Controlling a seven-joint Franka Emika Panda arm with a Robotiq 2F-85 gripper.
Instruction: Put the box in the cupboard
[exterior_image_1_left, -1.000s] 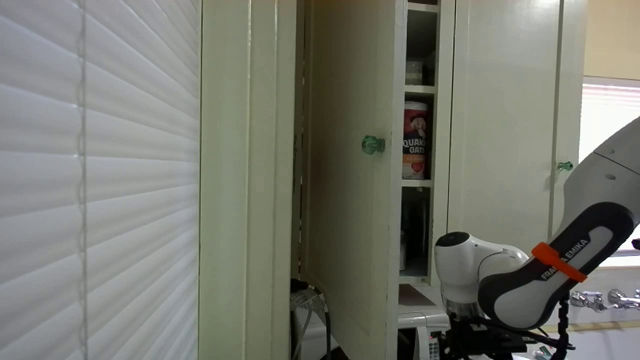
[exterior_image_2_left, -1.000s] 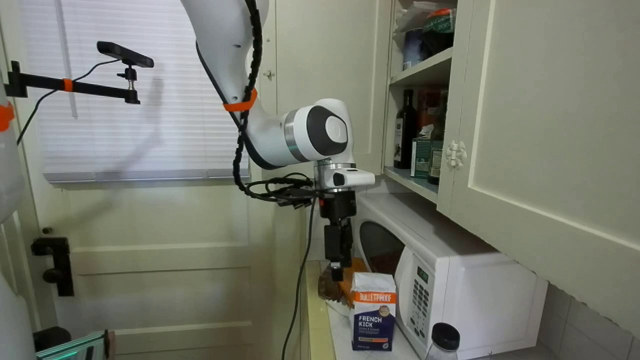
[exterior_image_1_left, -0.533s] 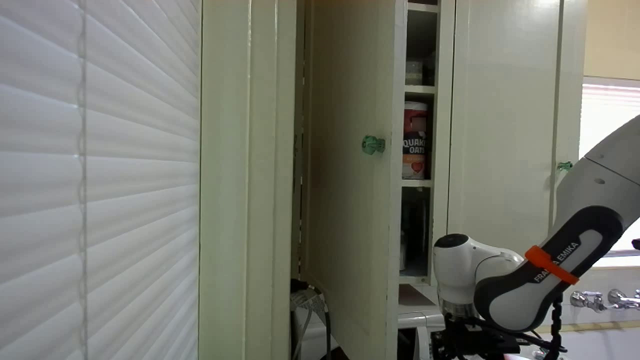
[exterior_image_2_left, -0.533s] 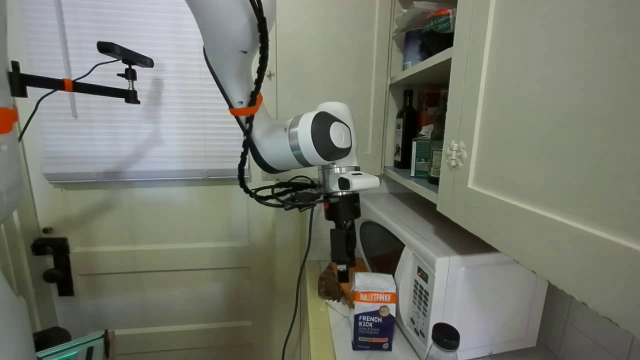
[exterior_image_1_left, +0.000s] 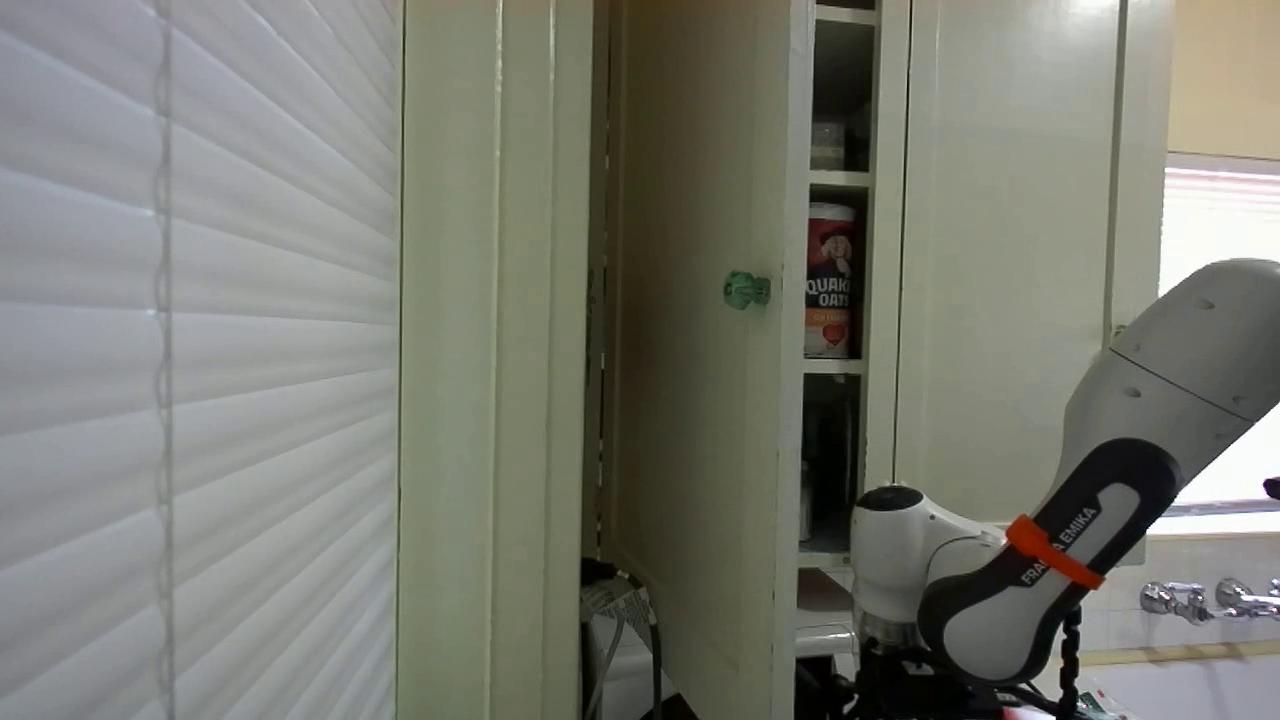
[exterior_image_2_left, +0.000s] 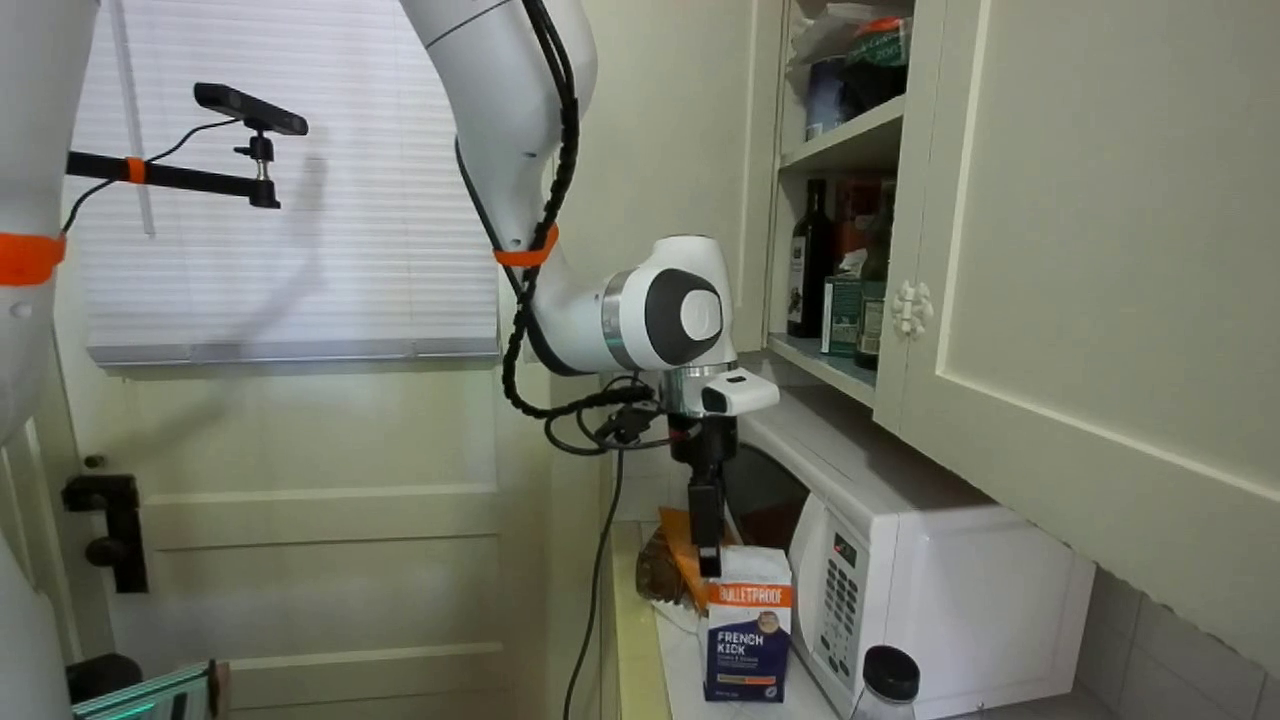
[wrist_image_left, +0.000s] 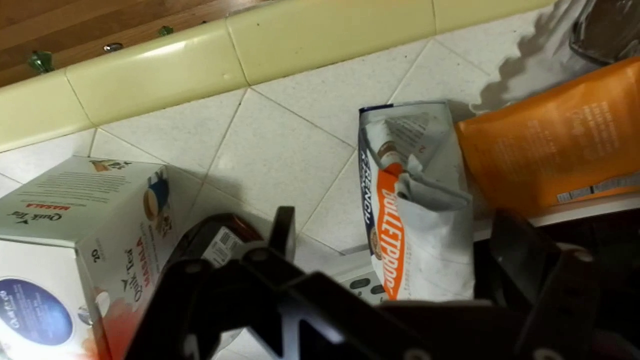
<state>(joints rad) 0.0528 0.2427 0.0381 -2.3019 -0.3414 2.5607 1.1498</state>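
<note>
Gripper (wrist_image_left: 400, 244), spread wide, near the top of an upright Bulletproof package (exterior_image_2_left: 748, 640) on the counter (wrist_image_left: 280, 145), beside a microwave (exterior_image_2_left: 990, 600); cupboard (exterior_image_1_left: 885, 300), standing open.

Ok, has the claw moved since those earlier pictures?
Yes: in an exterior view, judged against the white microwave, the claw has shifted right and slightly down in the picture.

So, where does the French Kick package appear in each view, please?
In an exterior view: the French Kick package stands low, slightly right of centre.
In the wrist view: the package, right of centre, near mid-height.
In an exterior view with the oats canister: not visible.
Shared landmark: orange pouch, right of the package in the wrist view, at its upper left in an exterior view.
</note>
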